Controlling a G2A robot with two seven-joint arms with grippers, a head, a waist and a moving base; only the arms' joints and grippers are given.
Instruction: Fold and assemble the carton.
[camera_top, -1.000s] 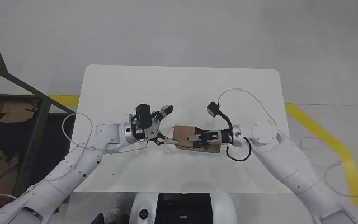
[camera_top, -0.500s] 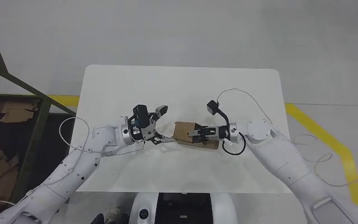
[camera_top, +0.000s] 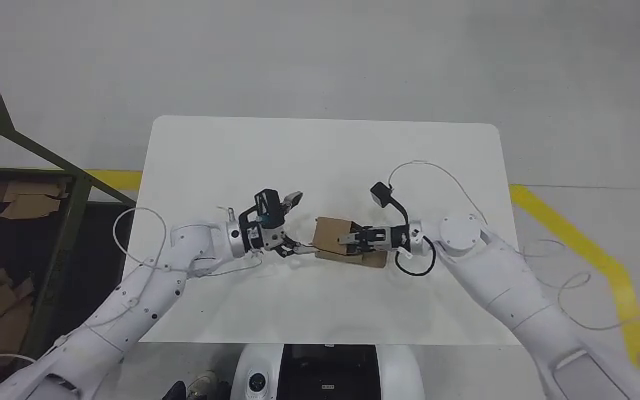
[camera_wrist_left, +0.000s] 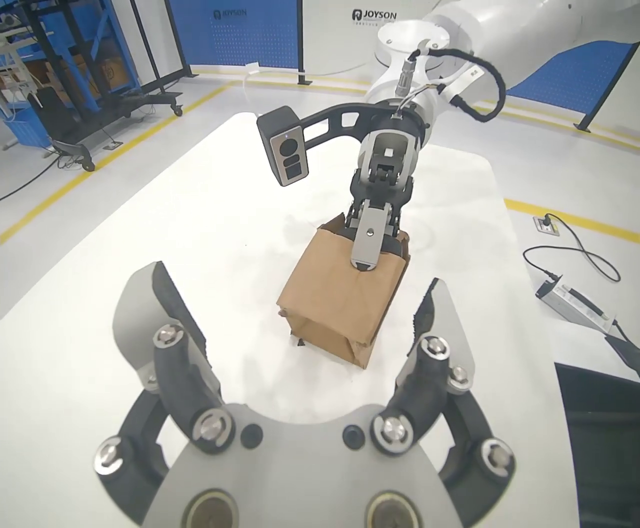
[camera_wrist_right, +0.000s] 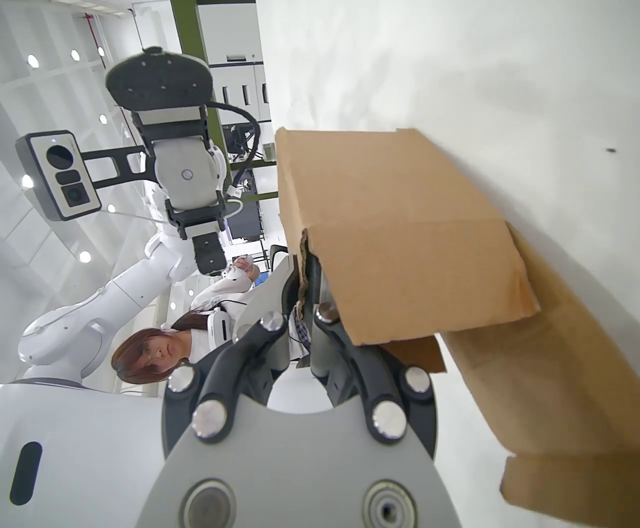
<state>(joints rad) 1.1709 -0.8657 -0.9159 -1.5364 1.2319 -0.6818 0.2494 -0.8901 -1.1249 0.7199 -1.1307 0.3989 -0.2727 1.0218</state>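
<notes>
The carton (camera_top: 345, 243) lies on its side at the centre of the top view, on the white worktop (camera_top: 220, 150), between the 2 arms. Your right jaws are closed on its upper panel at the open end, 1 finger on top and 1 inside. Your left jaws are spread wide and empty, just short of the opposite end.

Judge it as thin corrugated board: light, stiff across a panel, weak at the creases, and likely to slide on the smooth worktop if pushed from 1 side only. Hold it by a panel edge close to a crease, as the right jaws do, and pinch gently, since the torn rim (camera_wrist_right: 302, 250) would probably crush.

Apart from that 1 finger, you see nothing inside it. The end facing the left jaws looks folded shut, though you cannot be sure.
</notes>
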